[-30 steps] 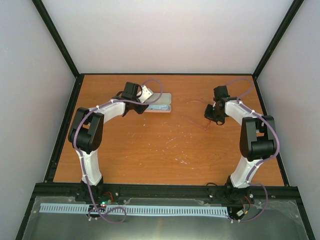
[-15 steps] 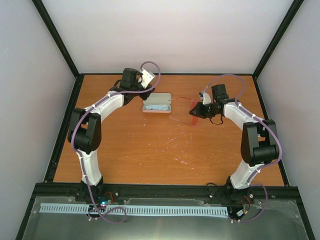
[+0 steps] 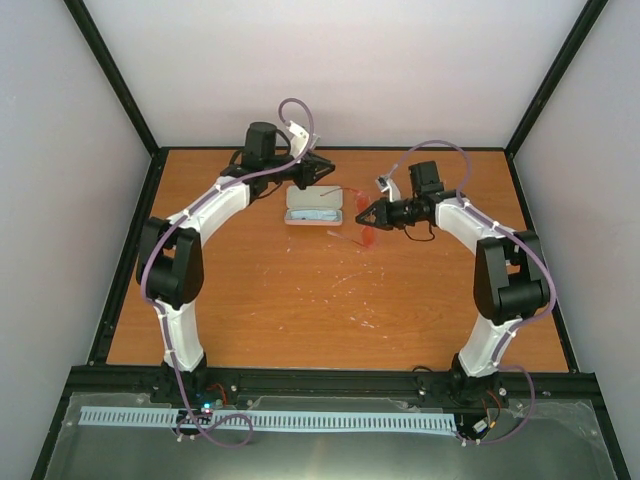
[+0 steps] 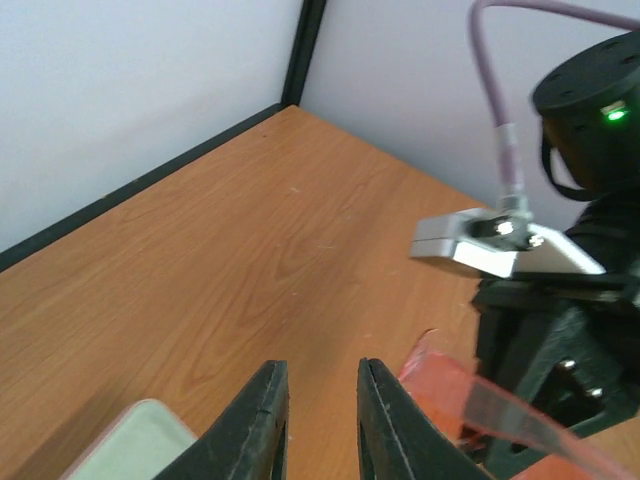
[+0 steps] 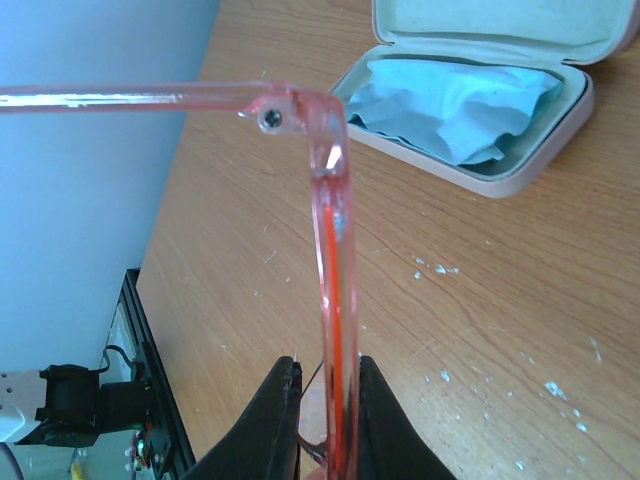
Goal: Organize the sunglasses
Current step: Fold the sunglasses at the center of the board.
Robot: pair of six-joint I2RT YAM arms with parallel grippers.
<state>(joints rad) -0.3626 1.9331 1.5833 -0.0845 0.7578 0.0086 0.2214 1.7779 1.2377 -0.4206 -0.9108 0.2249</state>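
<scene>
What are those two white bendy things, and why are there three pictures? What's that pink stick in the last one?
The white bendy things are two robot arms bolted to an orange table. Each ends in a pincher with two fingers. One picture comes from a camera high above the table. The other two come from small cameras on the arms' wrists, so you see each pincher's black fingers close up.

The pink stick is part of the sunglasses, seen edge-on. The right gripper is pinching their frame and holding them above the table. From above, the sunglasses look faint and reddish.

On the table lies an open case with a light blue cloth inside. The left gripper holds nothing; its fingers are close together with a gap between them.
</scene>
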